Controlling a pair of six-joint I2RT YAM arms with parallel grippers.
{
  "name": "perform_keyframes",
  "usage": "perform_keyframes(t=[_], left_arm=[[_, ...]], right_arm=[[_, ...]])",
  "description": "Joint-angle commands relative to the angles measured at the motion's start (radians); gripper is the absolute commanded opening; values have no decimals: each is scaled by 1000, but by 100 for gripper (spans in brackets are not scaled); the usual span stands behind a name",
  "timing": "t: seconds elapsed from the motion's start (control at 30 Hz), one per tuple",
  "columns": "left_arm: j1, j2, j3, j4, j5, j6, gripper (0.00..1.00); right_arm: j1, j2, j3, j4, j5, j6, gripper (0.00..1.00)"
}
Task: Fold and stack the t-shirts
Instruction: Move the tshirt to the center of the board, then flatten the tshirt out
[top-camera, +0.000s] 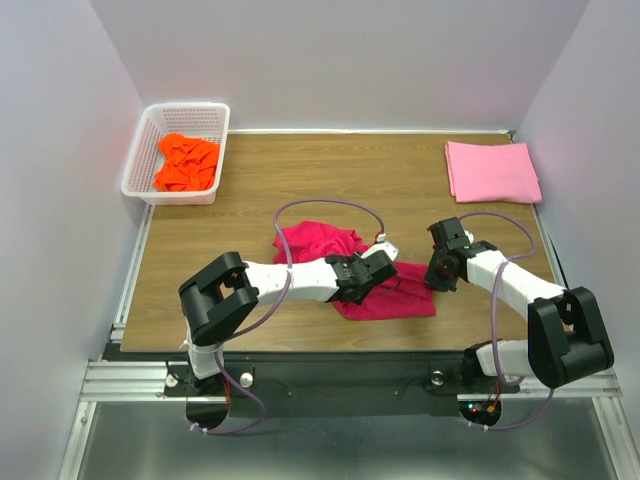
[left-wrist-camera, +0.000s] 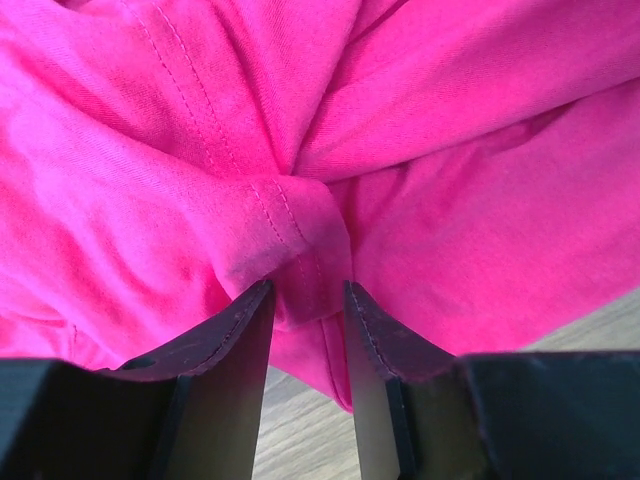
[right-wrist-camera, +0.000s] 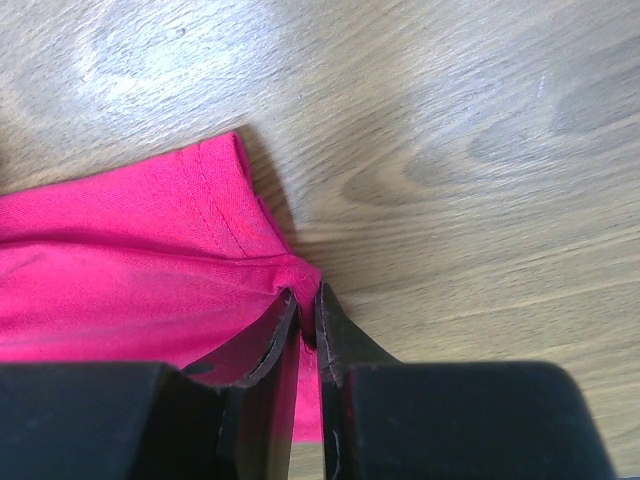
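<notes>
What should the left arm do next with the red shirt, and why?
Probably finish closing the left gripper: a hemmed fold of the crimson t-shirt already sits between its fingers, and the right gripper pinches another edge, so both can then lift and spread it.

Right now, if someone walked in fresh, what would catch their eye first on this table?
Probably the crumpled crimson t-shirt at the near middle, with both hands on it: the left hand closing around a bunched fold, the right hand pinching its hemmed corner. Next, the folded pink t-shirt at the far right corner and the orange t-shirt heaped in the white basket far left.
</notes>
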Motion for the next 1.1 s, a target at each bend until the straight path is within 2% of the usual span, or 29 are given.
perform_keyframes(t=[0.0, 0.1, 0.2, 0.23, 0.3, 0.37, 0.53, 0.63, 0.67, 0.8, 1.07], left_arm=[[-6, 9, 24, -2, -45, 13, 40], [-6, 14, 23, 0, -51, 17, 31], [-6, 12, 23, 0, -46, 19, 16], [-6, 6, 23, -2, -43, 19, 7], [-6, -11, 23, -11, -51, 20, 0], [0, -35, 27, -38, -97, 20, 0], [112, -207, 27, -77, -163, 63, 0], [289, -310, 46, -92, -190, 153, 0], [290, -333, 53, -95, -190, 173, 0], [471, -443, 92, -97, -221, 246, 0], [673, -543, 78, -80, -215, 220, 0]], right_arm=[[-6, -28, 14, -5, 21, 7, 16], [-6, -33, 14, -5, 21, 8, 16], [-6, -34, 14, -5, 23, 10, 16], [-6, -36, 17, -5, 24, 10, 16], [-6, -37, 22, -6, 32, 8, 16], [-6, -40, 40, -8, 61, -5, 16], [-8, -31, 112, -20, 130, -38, 16], [-14, 2, 176, -26, 181, -59, 16], [-18, 3, 177, -26, 187, -59, 16], [-26, 38, 242, -29, 207, -71, 16], [-49, 55, 292, -32, 238, -81, 16]])
